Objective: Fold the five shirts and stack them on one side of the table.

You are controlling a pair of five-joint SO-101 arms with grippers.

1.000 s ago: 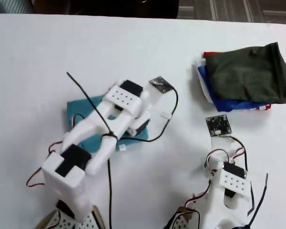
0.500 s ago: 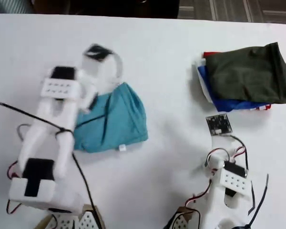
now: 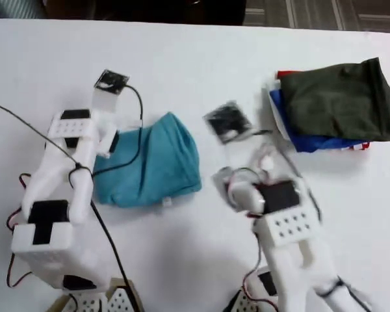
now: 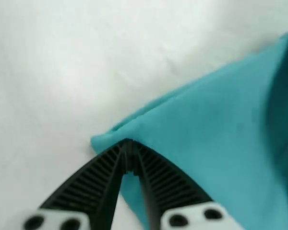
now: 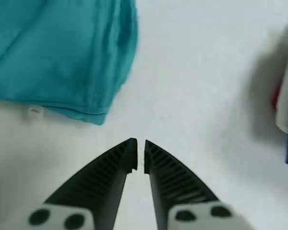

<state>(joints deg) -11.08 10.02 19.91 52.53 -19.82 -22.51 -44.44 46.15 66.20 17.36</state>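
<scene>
Jaws of left gripper (image 4: 129, 160) pinch teal shirt (image 4: 206, 139) corner; high view shows stack (image 3: 335, 107)

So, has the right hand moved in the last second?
Yes, the right hand went left, from in front of the stack toward the teal shirt.

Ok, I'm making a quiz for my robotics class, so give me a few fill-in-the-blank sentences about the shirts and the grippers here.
The loose shirt is ____.
On the stack, the top shirt is dark ____.
The left gripper is shut on the loose shirt's ____.
The right gripper holds ____.
Missing words: teal; green; corner; nothing.
</scene>
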